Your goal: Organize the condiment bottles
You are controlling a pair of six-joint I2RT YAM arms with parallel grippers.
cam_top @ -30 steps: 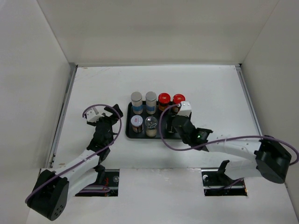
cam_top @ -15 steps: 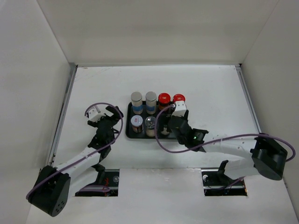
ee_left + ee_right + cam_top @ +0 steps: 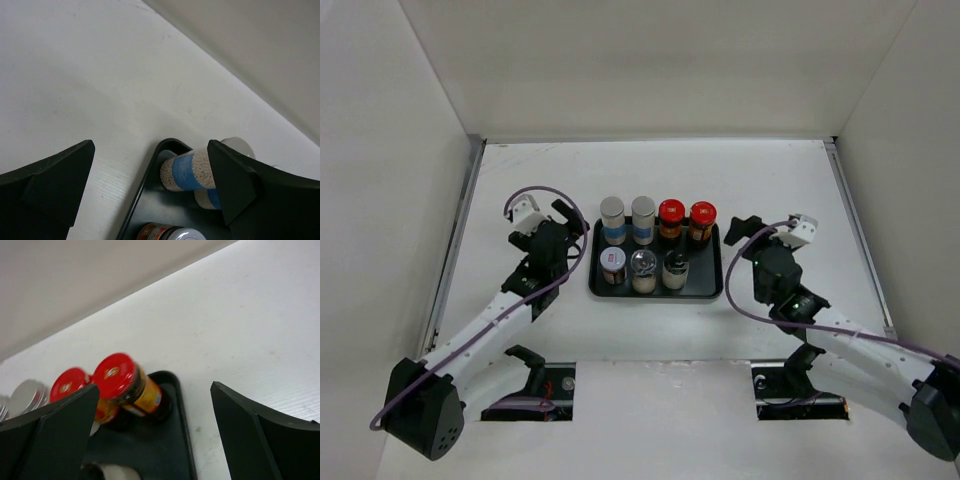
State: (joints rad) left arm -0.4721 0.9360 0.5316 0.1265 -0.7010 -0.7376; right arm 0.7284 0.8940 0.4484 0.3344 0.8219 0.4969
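Seven jars stand on the black tray point(image 3: 705, 291). The back row holds two grey-lidded blue-banded jars point(image 3: 612, 219) point(image 3: 643, 217) and two red-lidded jars point(image 3: 670, 216) point(image 3: 702, 218). The front row holds the white-topped red-labelled jar point(image 3: 613, 264), the silvery-lidded jar point(image 3: 643, 268) and the dark-lidded jar point(image 3: 675, 269). My left gripper point(image 3: 572, 228) is open and empty just left of the tray. In the left wrist view point(image 3: 150, 192) it faces a blue-banded jar point(image 3: 187, 170). My right gripper point(image 3: 744, 234) is open and empty just right of the tray. In the right wrist view point(image 3: 155, 437) it faces a red-lidded jar point(image 3: 120, 377).
White walls enclose the table on the left, back and right. The tray's front right slot point(image 3: 705, 270) holds no jar. The tray's far left corner rim point(image 3: 142, 187) shows between my left fingers. Bare tray floor point(image 3: 150, 450) lies in front of my right gripper.
My right gripper let go of the dark-lidded jar in the tray's front row and drew back to the right. My left gripper moved a little farther away and towards the tray.
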